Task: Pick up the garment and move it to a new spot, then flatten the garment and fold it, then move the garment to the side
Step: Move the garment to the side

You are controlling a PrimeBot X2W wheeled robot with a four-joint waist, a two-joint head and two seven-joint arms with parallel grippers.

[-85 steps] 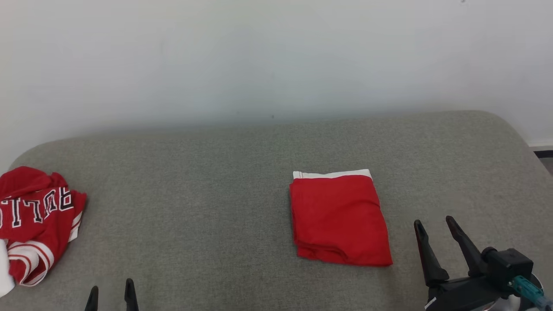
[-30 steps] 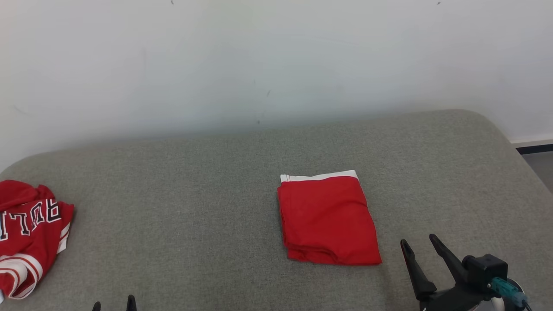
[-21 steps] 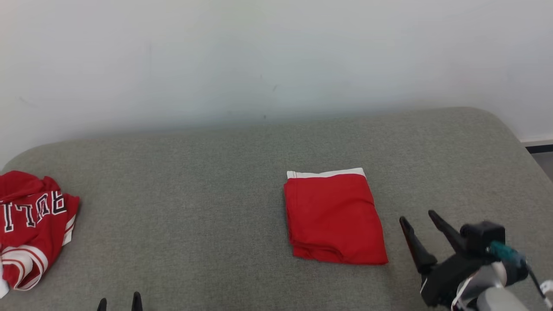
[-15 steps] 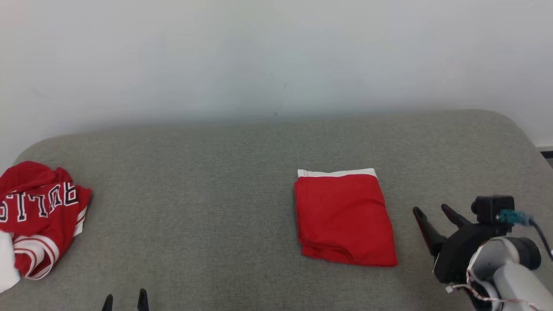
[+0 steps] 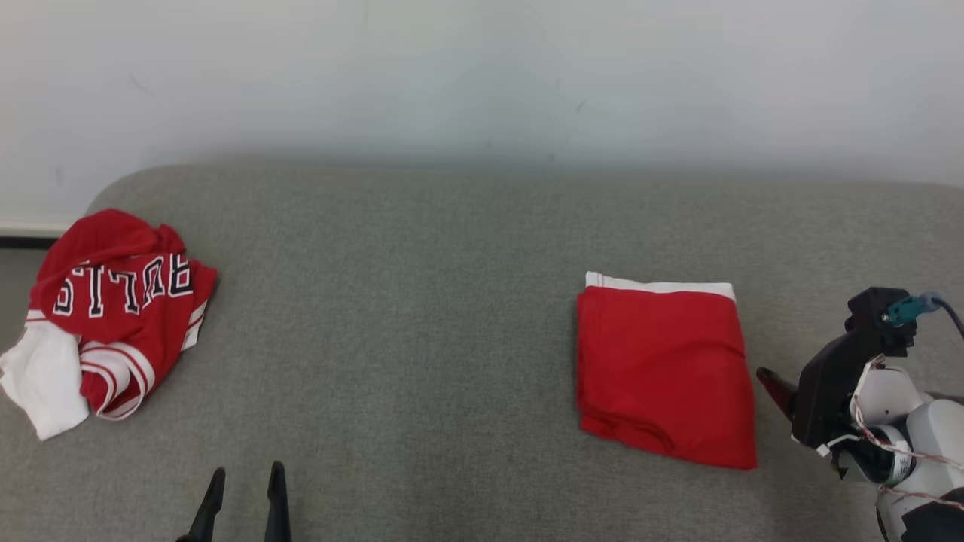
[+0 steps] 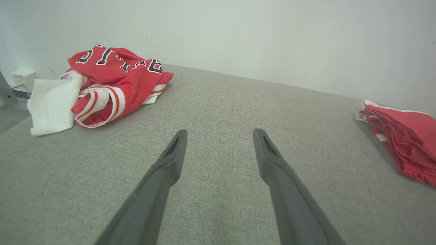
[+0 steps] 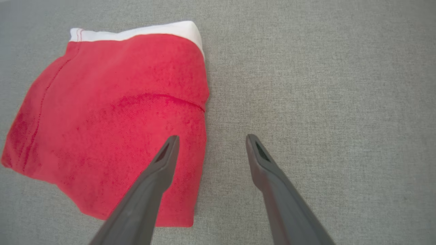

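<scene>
A red garment, folded into a neat square with a white band along its far edge, lies flat on the grey cushion, right of middle. My right gripper hangs open just off its right edge, tipped down. In the right wrist view the open right gripper straddles the folded garment's right edge, one finger over the red cloth and one over bare cushion, holding nothing. My left gripper stands open and empty at the front left, over bare cushion. The folded garment also lies at the right edge of the left wrist view.
A crumpled red jersey with black-and-white lettering lies at the cushion's far left, beside a white cloth; both appear in the left wrist view, jersey and cloth. A pale wall backs the cushion. Floor lies beyond the left end.
The camera has swung left, so everything sits further right in the picture. My right arm has lowered its gripper and tipped its fingers down at the folded garment's right edge. Both grippers stay open.
</scene>
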